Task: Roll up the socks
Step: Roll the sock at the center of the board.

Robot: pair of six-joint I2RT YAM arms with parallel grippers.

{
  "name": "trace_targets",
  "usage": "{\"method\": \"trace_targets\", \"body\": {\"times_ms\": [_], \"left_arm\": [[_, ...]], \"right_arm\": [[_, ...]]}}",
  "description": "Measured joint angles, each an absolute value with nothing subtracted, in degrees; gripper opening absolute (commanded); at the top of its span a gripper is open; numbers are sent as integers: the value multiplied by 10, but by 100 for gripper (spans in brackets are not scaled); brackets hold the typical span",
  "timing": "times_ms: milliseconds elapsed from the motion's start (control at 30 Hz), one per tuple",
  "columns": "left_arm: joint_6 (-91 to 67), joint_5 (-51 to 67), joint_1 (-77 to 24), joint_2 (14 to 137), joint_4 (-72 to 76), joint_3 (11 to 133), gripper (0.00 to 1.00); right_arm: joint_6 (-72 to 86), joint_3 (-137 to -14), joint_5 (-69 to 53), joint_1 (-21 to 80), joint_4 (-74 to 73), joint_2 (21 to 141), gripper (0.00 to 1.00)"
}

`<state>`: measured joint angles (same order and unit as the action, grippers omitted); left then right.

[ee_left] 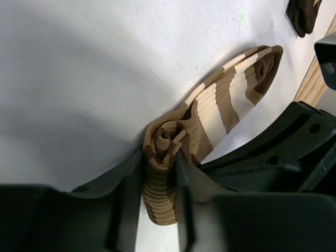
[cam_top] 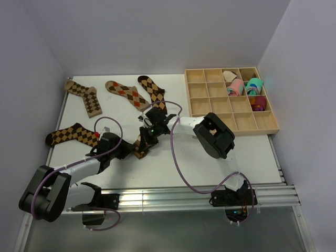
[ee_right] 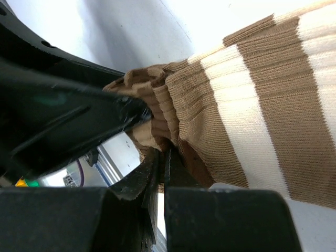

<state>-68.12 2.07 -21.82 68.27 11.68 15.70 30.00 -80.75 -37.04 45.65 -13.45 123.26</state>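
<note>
On the table (cam_top: 252,152), left fingers (ee_left: 126,205) clamp striped sock (ee_left: 220,105); right fingers (ee_right: 139,186) seemingly pinch it.

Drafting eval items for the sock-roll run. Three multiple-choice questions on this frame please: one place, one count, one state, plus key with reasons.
1. Where are the pink and teal rolled bundles?
A. in right-hand cells of the wooden compartment tray
B. beside the left arm's base
C. in a gripper

2. How many brown-and-tan argyle knit socks lie flat on the white table?
A. two
B. four
C. six

3. The brown-and-cream striped knit sock is:
A. fully flat
B. rolled at one end, between the fingers of the left gripper
C. stowed in the tray

Key: 1A, bundles sit in the tray's right side; 2B, top view shows four; 3B, left wrist view shows the coil between the fingers.
</note>
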Motion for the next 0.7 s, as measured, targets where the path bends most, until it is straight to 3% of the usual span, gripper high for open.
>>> {"method": "trace_targets", "body": {"times_ms": [100, 167, 233, 333, 700], "left_arm": [[-680, 16, -218, 691, 112, 160, 9], [-679, 15, -218, 691, 107, 165, 0], [-678, 14, -218, 691, 101, 170, 0], [-676, 12, -218, 691, 81, 179, 0], [-653, 1, -220, 693, -16, 227, 0]], "right_arm": [[295, -808, -370, 456, -135, 1233, 0], [290, -808, -369, 457, -135, 1232, 15], [284, -803, -361, 458, -133, 1225, 34], [257, -781, -313, 465, -129, 1195, 47], [122, -591, -22, 547, -47, 979, 49]]}}
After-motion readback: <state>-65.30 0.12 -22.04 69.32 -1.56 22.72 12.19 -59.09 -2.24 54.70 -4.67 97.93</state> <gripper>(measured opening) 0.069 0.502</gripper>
